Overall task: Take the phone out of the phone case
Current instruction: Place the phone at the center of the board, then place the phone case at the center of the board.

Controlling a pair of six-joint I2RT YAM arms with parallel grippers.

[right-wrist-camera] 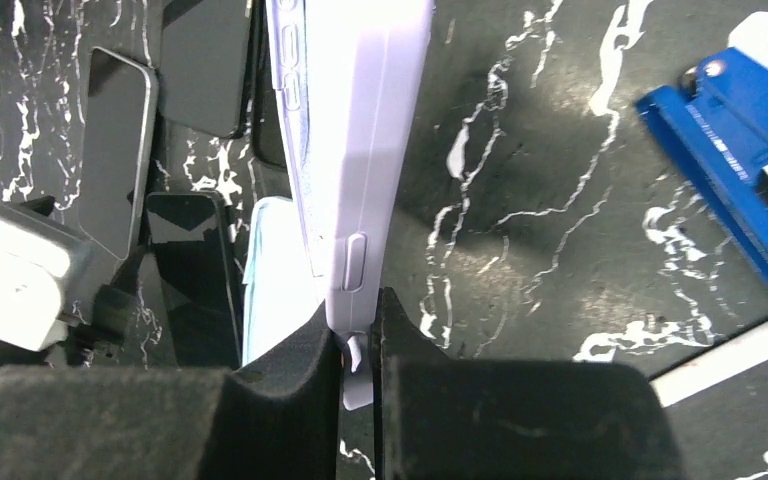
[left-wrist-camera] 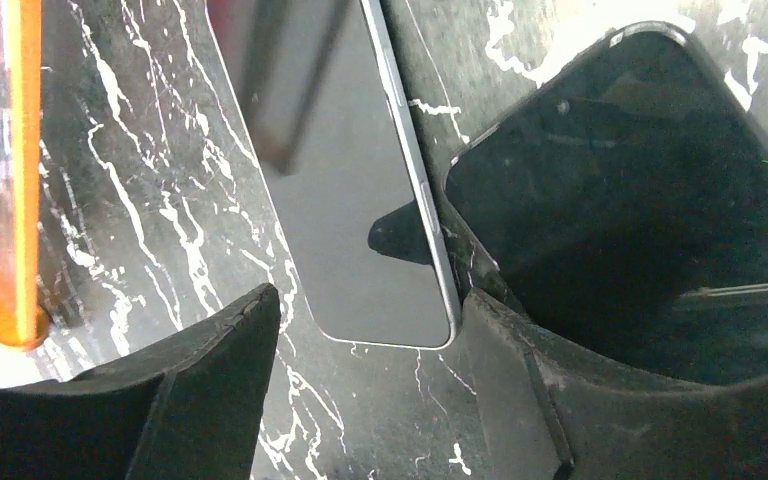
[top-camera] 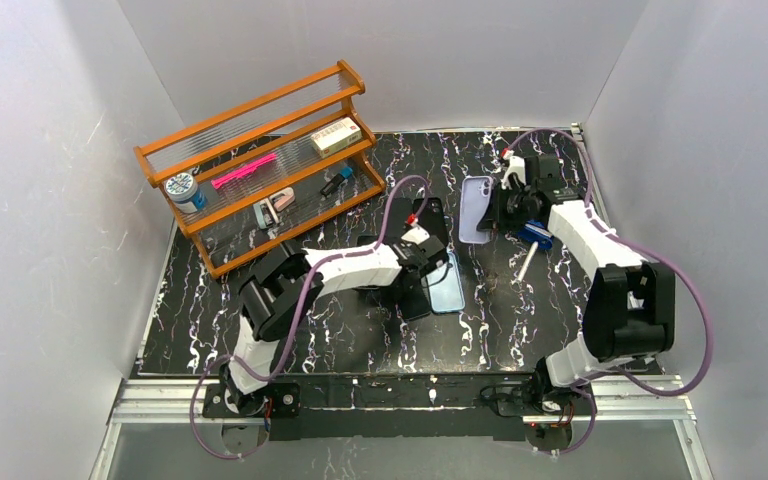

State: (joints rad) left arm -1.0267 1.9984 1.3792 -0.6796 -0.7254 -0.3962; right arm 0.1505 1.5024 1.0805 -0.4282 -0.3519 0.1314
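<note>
Where the phone lies: the slim phone with dark screen and silvery rim [left-wrist-camera: 350, 260] is flat near the middle of the black, white-veined bench [top-camera: 360, 340], out of its case.
Left end effector [left-wrist-camera: 368, 300]: fingers apart, low at both sides of the phone's end.
Right end effector [right-wrist-camera: 358, 340]: clamped on the edge of the lilac plastic phone case [right-wrist-camera: 360, 150], toward the bench's far right corner.
Beside it: a blue tool with white shaft [top-camera: 535, 237].
</note>
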